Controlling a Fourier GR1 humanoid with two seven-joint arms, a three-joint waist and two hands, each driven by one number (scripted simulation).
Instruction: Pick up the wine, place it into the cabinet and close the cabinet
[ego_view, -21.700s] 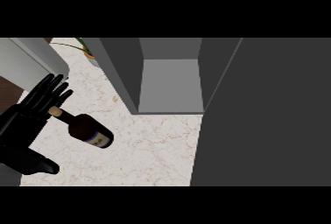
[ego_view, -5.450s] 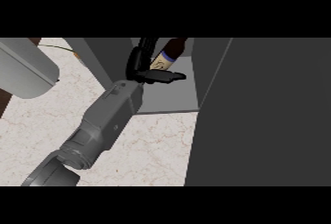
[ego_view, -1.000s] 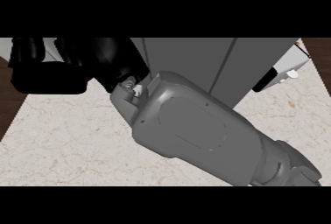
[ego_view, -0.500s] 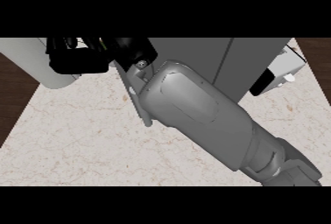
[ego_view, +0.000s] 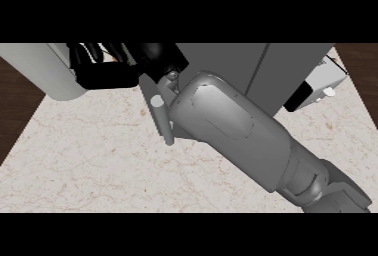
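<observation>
Dark grey cabinet (ego_view: 295, 65), upright and flat-fronted, just right of the black hand (ego_view: 111, 76), partly hidden behind the forearm; two plain panels on the front, meeting at one vertical seam; a door standing open.

Kitchen showing itself here. Pale stone-look counter (ego_view: 96, 165) with brown veining filling most of view. Grey cabinet (ego_view: 288, 65) rising at counter's far edge. Small white-and-black appliance (ego_view: 317, 87) sitting just beside cabinet, at right. Pale grey cylinder (ego_view: 44, 70) standing at upper left. Dark wood surface (ego_view: 15, 115) showing past counter's side edges.
</observation>
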